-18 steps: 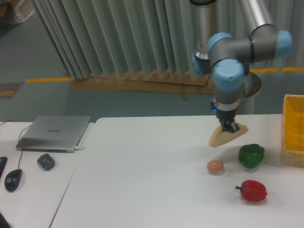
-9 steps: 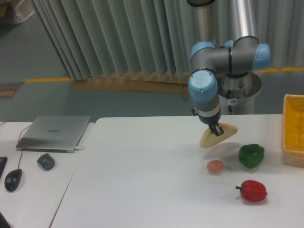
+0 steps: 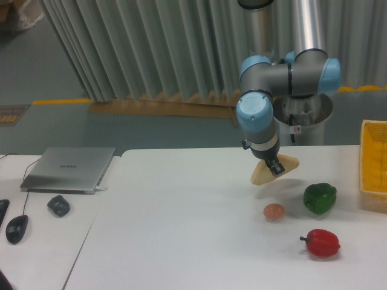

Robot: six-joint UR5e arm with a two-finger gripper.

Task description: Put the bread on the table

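The gripper (image 3: 276,168) is closed on the bread (image 3: 273,170), which it holds tilted above the table (image 3: 181,241), the wider end low and to the left, the narrow tip higher and to the right. The bread appears clear of the tabletop, though whether its lowest corner touches the surface cannot be judged from this one view. The dark fingers (image 3: 277,167) pinch the piece near its middle, below a blue-capped wrist joint of the arm (image 3: 284,78), whose grey links run back to a column behind the table's far edge. In front of the bread, and apart from it, an egg (image 3: 274,211) lies on the table. To the right of the egg, and near it, sits a green pepper (image 3: 320,198); a red pepper (image 3: 321,243) lies closer to the camera, below the green one and separate from it. A yellow basket (image 3: 375,166) stands at the right edge of the view, only partly in frame. On the adjoining smaller desk (image 3: 42,241) to the left rest a closed laptop (image 3: 69,168), a dark mouse (image 3: 58,205) just in front of it, and a second mouse (image 3: 17,228) with its cable nearer the left edge. Pleated grey curtains (image 3: 151,48) hang behind the work area
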